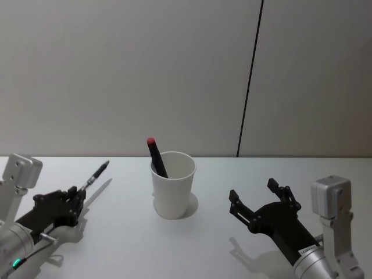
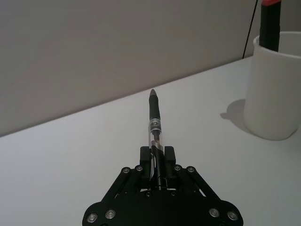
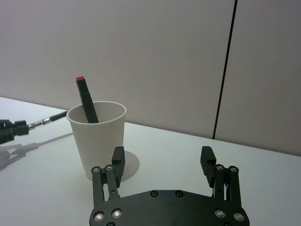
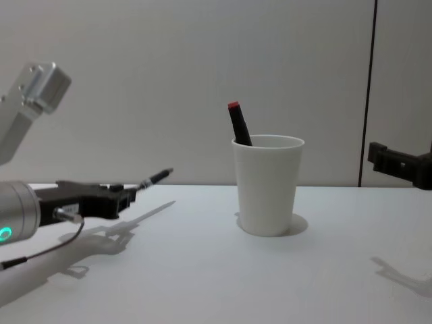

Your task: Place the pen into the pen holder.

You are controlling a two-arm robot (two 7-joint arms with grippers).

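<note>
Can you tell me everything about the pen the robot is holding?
The pen is thin and dark, with a see-through middle carrying a small label and a tapered end pointing away. The left gripper pinches its back part between its fingers. It sticks out nearly level, held above the white table, which shows its shadow. The white cup stands to its right, apart.

Bare worktop (image 1: 125, 238) lies open between the left gripper (image 1: 75, 195), clamped on the pen (image 1: 96, 175), and the pen holder (image 1: 173, 189). A red-capped marker (image 1: 155, 154) leans at the left of the holder's mouth; the right part is free. The right gripper (image 1: 253, 190), jaws spread, hangs well apart on the holder's other side.
</note>
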